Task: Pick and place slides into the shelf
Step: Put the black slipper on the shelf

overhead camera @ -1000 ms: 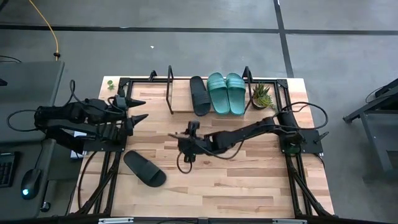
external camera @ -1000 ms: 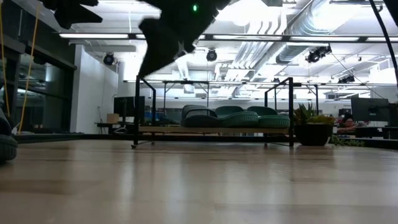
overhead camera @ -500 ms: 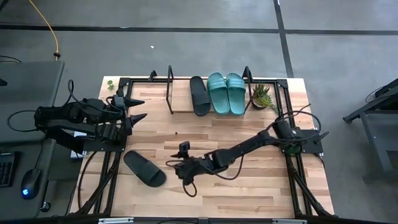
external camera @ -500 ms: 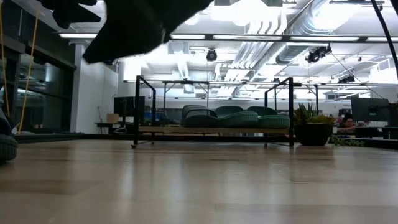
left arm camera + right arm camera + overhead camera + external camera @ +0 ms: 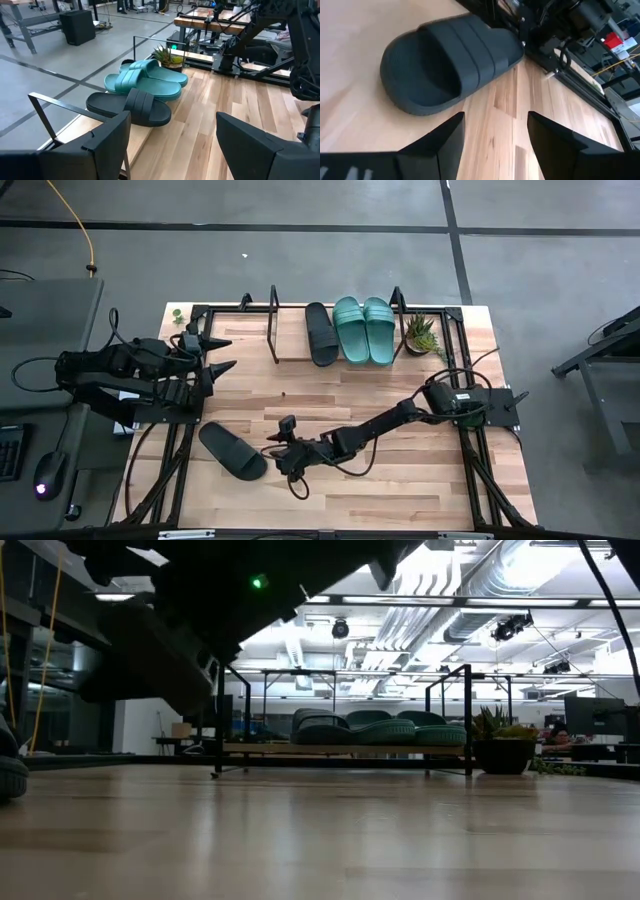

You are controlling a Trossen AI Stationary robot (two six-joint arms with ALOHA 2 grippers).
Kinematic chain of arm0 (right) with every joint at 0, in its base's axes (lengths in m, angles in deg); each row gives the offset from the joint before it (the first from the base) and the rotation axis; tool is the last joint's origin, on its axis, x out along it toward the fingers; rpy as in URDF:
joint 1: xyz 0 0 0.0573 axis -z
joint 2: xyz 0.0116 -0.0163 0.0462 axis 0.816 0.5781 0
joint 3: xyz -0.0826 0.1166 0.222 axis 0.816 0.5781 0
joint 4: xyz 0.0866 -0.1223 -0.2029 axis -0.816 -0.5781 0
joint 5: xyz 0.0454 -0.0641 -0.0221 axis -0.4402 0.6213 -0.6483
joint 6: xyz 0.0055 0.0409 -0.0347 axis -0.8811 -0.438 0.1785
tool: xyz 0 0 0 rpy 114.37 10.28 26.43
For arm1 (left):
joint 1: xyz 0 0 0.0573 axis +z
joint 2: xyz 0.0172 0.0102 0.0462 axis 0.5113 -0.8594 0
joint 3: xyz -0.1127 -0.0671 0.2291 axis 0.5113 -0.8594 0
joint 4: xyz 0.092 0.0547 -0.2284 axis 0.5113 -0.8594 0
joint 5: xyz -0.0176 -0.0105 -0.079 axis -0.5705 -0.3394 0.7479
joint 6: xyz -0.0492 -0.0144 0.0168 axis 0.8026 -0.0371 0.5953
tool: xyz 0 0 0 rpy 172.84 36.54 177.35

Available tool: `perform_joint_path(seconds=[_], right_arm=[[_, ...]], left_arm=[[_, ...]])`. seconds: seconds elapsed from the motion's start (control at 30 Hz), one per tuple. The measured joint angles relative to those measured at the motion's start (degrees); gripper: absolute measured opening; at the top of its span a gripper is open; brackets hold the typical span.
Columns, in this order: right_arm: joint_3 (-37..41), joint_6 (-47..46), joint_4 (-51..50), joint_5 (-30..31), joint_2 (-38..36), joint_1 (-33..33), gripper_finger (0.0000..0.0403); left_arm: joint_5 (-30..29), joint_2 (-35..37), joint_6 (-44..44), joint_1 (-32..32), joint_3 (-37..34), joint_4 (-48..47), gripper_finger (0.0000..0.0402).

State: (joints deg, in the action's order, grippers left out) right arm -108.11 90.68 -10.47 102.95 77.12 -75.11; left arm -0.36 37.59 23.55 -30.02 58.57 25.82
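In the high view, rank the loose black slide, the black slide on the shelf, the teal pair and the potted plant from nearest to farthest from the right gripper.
Measured from the right gripper, jaws open:
1. Loose black slide, on the table just beside the gripper.
2. Black slide on the shelf, at the far edge.
3. Teal pair, next along the shelf.
4. Potted plant, past the shelf's end.

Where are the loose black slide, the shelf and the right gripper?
loose black slide (image 5: pixel 233 452), high view, on its strap.
shelf (image 5: pixel 292 340), high view, bare wooden board.
right gripper (image 5: pixel 271 456), high view, between its open fingertips.
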Motion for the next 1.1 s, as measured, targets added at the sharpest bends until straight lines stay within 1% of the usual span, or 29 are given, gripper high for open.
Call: perform_joint_path(seconds=[0.2,0.37,0.47,0.67,0.77,0.87,0.97,1.1], right_arm=[[-3.05,-0.15,0.43,-1.02,1.82,0.09,0.0206],[-3.68,-0.39,0.38,-1.24,2.42,0.23,0.0206],[-3.68,-0.68,-0.13,-2.38,2.49,0.54,0.0206],[-3.63,0.73,-0.81,3.57,2.0,0.46,0.0206],[-3.61,0.02,-2.68,5.46,0.21,0.39,0.0206],[-3.61,-1.9,-7.26,8.49,-1.72,0.45,0.0206],[-3.61,-3.57,-12.91,11.22,-4.18,0.57,0.0206],[-3.61,-6.22,-20.2,13.88,-7.23,0.89,0.0206]], left_arm=[[0.0,-0.04,0.0,0.0,0.0,0.13,0.0273],[0.0,-0.04,0.02,0.0,0.0,0.12,0.0273],[0.04,-0.04,0.24,0.0,0.0,-0.28,0.0273],[3.72,-0.92,1.96,0.0,-0.02,-2.74,0.0273],[3.72,-1.73,3.43,-0.02,-0.02,-4.26,0.0273],[3.74,-2.82,5.37,0.0,-0.02,-6.29,0.0273],[5.6,-3.5,7.13,0.0,-0.04,-9.1,0.0273],[6.17,-3.95,9.72,-0.01,-0.04,-11.5,0.0273]])
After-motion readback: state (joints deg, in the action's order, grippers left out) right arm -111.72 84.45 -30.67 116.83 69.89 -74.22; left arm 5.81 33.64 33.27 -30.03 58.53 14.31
